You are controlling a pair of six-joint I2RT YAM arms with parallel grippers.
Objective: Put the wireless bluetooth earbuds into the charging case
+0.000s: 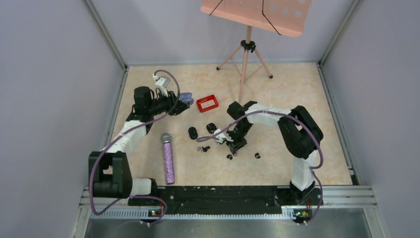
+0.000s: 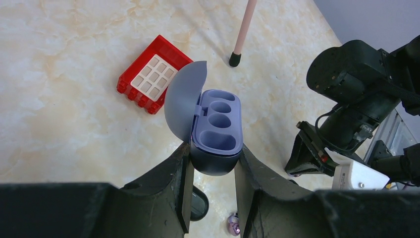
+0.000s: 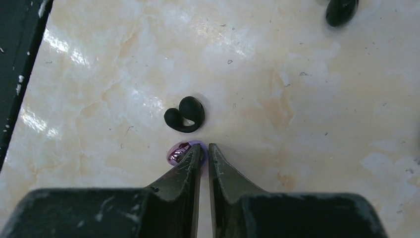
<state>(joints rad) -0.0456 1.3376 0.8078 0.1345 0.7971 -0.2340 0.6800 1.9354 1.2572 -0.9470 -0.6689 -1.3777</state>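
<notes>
Top external view: we are looking at a marbled beige tabletop (image 1: 297, 99) closed in by plain grey walls (image 1: 49, 74). A pink music stand (image 1: 257, 15) is standing on its tripod at the far side. A glittery purple microphone (image 1: 168, 158) is lying near the left arm's base.

Containers: the left gripper (image 2: 213, 163) is clamping the bluish-purple charging case (image 2: 218, 134) by its lower body. It is holding the case above the table left of centre, near a red tray (image 2: 151, 77) with a white grid insert. The case lid (image 2: 184, 99) is standing open on its hinge, and the moulded wells are showing nothing inside. Two black oval cases (image 1: 193, 133) are lying mid-table; we cannot tell what they hold.

Right wrist view: the right gripper (image 3: 204, 148) is down at the surface, jaws narrowed to a thin slit. A pinkish-purple earbud (image 3: 177, 152) is sitting on the table against the outer side of one fingertip, partly hidden by it; we cannot tell whether it is pinched. A black earbud (image 3: 184, 114) is lying just beyond it.
</notes>
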